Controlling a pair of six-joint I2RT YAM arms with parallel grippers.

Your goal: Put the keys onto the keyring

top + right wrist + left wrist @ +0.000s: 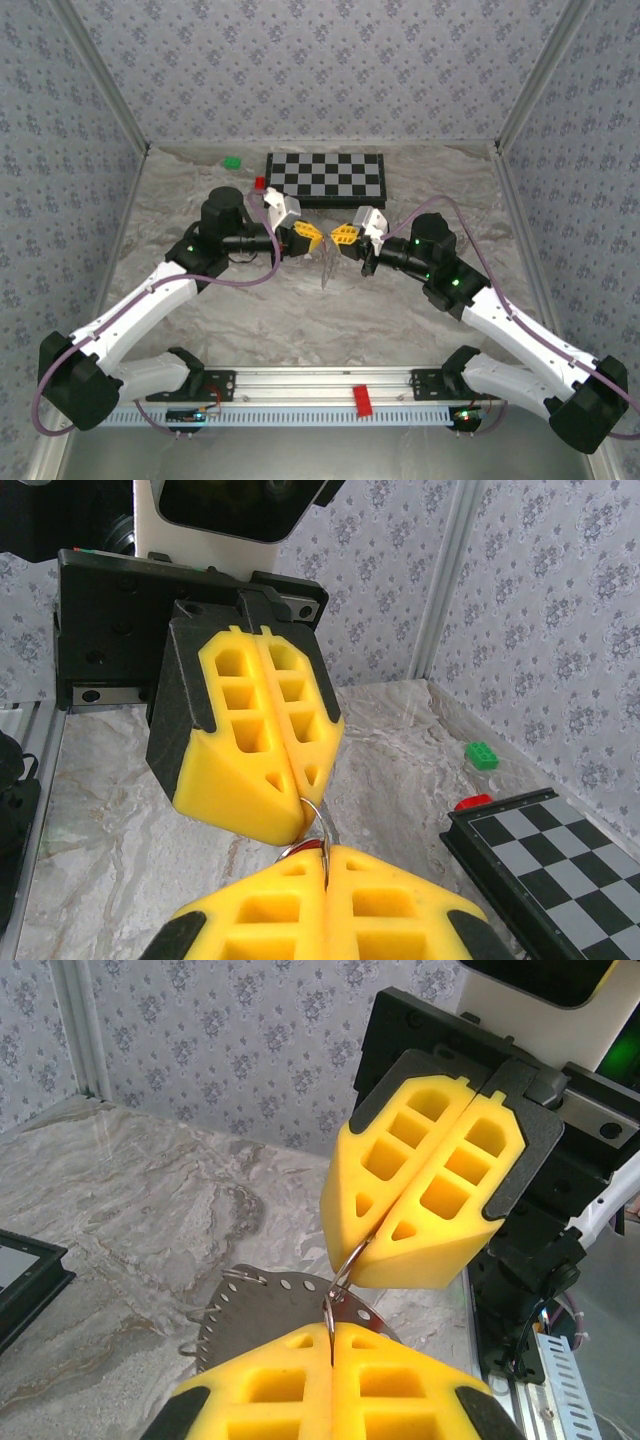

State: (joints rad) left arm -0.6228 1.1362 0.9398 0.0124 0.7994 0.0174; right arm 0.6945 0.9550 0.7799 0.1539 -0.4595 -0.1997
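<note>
From above, the left gripper (308, 237) and the right gripper (345, 235) meet tip to tip above the middle of the surface (300, 310), a little toward its far edge, in front of the chessboard (328, 177). The pale, floppy keyring (328, 268) dangles between and below them, held off the surface, probably so that it hangs free and nothing drags while the parts are joined. In the left wrist view both pairs of yellow jaws are pressed together. A thin wire ring (347, 1263) runs from the seam at the right gripper's tip down into the seam of the left gripper's own jaws, so each seems to pinch one side of it. The grey keyring (255, 1310), with holes along its rim, hangs just under them. Gripping the ring from two sides would keep it steady for threading. In the right wrist view the wire ring comes out of the left gripper's tip, and the tiny red key (298, 848) peeps out right at the right jaws' seam, touching the ring. Whether it is already threaded on cannot be told from here. The green block (482, 755) lies well apart by the far edge.
</note>
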